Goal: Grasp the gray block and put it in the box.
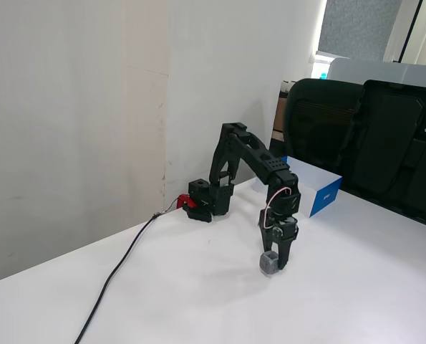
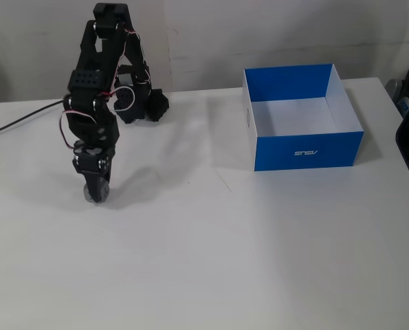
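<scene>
In a fixed view from the side, the arm is folded down w/ the gripper (image 1: pixel 271 262) pointing at the table (image 1: pixel 198 301), and the gray block (image 1: pixel 268 263) sits between its fingers at table level, jaws narrowed around it and seemingly clamped on it. Can't tell whether the block is lifted a hair or resting on the surface. The box (image 1: pixel 320 190) is behind the arm, to the right in this view, well apart from the block; no readable writing here, too small. In the other fixed view, from the front and above, the gripper (image 2: pixel 95 194) is at the left, the gray block (image 2: pixel 91 196) mostly hidden by the fingers w/ only a sliver showing at the tips. The box (image 2: pixel 307 151) stands at the right, well apart, blue outside, white floor, empty as far as seen. Its front face has small white lettering that reads like an upside-down "ASUS" logo. Progress, my read: approach done, grasp made or nearly so; lift, carry across to the box and release are all left.
</scene>
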You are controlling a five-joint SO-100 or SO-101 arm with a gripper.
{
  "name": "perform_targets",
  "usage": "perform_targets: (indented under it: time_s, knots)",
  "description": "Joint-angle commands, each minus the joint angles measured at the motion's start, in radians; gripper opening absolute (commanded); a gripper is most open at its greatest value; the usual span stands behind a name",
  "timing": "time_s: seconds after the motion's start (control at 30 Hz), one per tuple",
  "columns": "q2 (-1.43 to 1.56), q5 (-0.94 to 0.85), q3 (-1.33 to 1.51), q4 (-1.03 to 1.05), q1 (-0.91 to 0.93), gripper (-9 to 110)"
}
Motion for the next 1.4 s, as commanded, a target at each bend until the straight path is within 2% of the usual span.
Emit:
perform_targets:
  time_s: [0.0, 0.23, 0.57, 1.37]
  knots:
    - [0.026, 0.003, -0.198, 0.087, 0.002, 2]
    - [0.012, 0.008, -0.486, 0.284, 0.092, 2]
    - [-0.034, -0.005, -0.933, 0.566, 0.365, 1]
    - [0.075, -0.014, -0.793, 0.581, 1.134, 0]
